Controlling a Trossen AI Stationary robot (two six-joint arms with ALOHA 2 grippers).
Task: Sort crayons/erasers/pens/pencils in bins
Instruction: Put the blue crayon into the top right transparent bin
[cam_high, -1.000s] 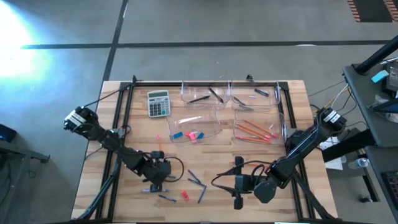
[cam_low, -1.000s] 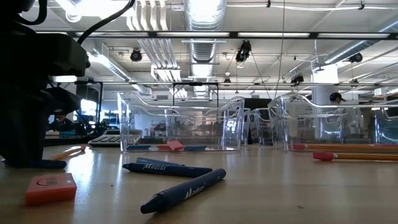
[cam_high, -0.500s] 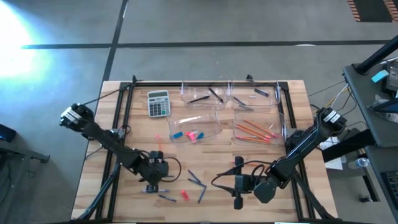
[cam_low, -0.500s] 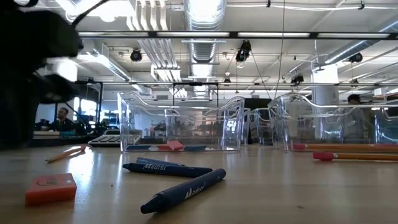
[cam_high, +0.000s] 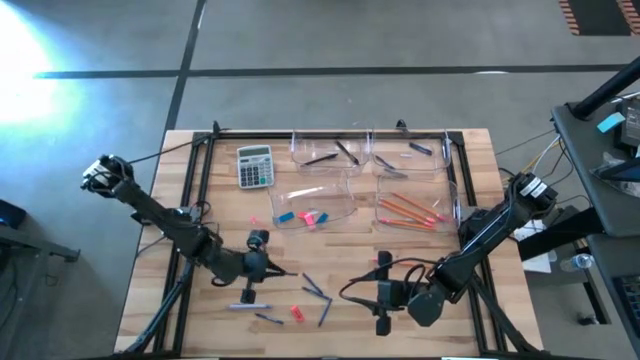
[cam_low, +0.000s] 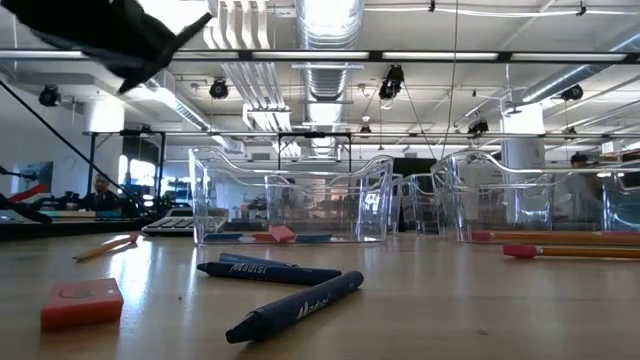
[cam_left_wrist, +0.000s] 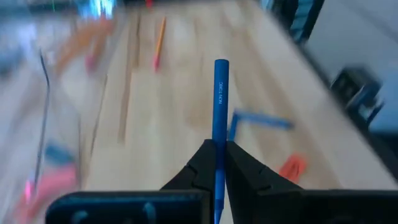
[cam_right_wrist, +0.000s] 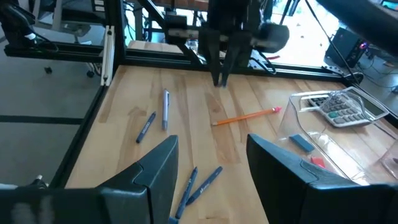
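My left gripper (cam_high: 268, 268) is above the table's near left part, shut on a blue crayon (cam_left_wrist: 221, 99) that sticks out ahead of its fingers. The right wrist view shows the left gripper (cam_right_wrist: 221, 78) farther off. My right gripper (cam_high: 383, 292) waits open over the near right part. Four clear bins stand at the back. The near right bin (cam_high: 452, 205) holds orange pencils (cam_high: 405, 208). The near left bin (cam_high: 335, 195) holds pink and blue erasers (cam_high: 312, 216). Loose blue crayons (cam_low: 295, 308), a pink eraser (cam_low: 82, 302) and an orange pencil (cam_right_wrist: 245, 117) lie flat on the wood. My left gripper pinches the blue crayon between its two fingers, on its rear part (cam_left_wrist: 219, 140). The crayon lies along the fingers and its free end (cam_left_wrist: 221, 65) reaches well past the fingertips. The fingers slant forward and down. The crayon is lifted clear of the table.
A grey calculator (cam_high: 255, 165) lies at the far left beside the bins. A black frame rail (cam_high: 205, 170) runs along the table's left side. Several crayons (cam_high: 315, 290) and a pen (cam_high: 243, 306) lie scattered between the two grippers.
My left gripper has risen from the table's near left part and tipped from pointing steeply down toward level. The blue crayon that lay under it has come up with it, clear of the wood. In the low view the arm has left the tabletop.
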